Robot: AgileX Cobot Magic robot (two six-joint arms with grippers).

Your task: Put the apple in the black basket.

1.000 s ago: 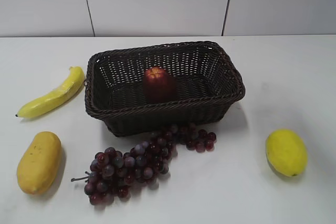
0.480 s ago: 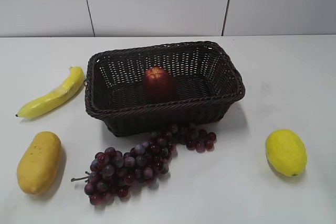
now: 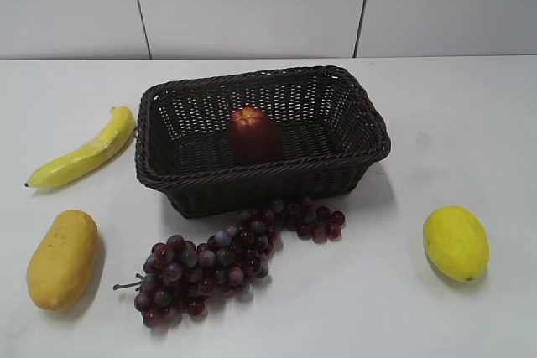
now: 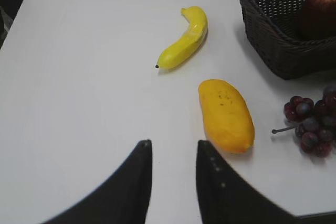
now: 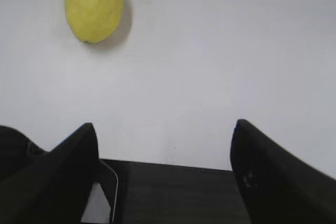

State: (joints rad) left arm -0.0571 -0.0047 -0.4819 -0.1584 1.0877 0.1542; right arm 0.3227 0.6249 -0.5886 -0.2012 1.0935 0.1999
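Inside the black basket [image 3: 352, 136] the apple [image 3: 253, 134] is seen delivered, both grippers held apart and empty, nothing further being required.

Hidden and cropped parts

Apple [image 3: 254, 135] bottom concealed behind near wall of black basket [image 3: 252, 184]; in left wrist view, cut by right edge along with basket and grapes [image 4: 311, 124]. Lemon [image 5: 94, 4] top cropped in right wrist view. Both grippers, left gripper [image 4: 173, 150] and right gripper [image 5: 165, 129], absent from exterior view.
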